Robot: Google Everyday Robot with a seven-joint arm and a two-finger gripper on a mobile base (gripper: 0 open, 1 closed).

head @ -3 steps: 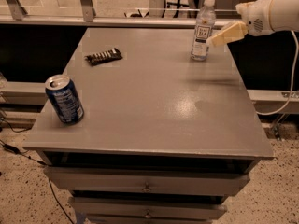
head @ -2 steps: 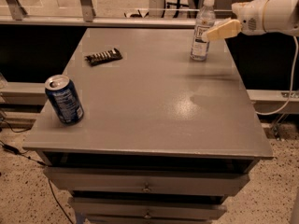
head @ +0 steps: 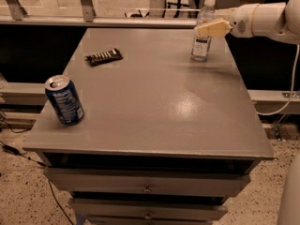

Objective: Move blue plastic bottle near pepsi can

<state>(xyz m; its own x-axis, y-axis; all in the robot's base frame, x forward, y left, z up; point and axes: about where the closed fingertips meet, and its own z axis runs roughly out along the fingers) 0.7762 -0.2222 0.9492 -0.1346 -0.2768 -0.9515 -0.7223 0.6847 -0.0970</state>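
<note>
The blue plastic bottle, clear with a white cap and a white label, stands upright at the far right of the grey table. The pepsi can, dark blue with a silver top, stands upright near the table's front left corner, far from the bottle. My gripper reaches in from the right on a white arm and sits at the bottle's upper body, just below its neck. Its beige tip overlaps the bottle there.
A flat dark snack bar lies at the far left of the table. The table has drawers below its front edge. A rail runs behind the table. A cable hangs at the right.
My gripper has moved left, from beside the bottle to over its upper body. The bottle, the can and the snack bar have stayed where they were.
</note>
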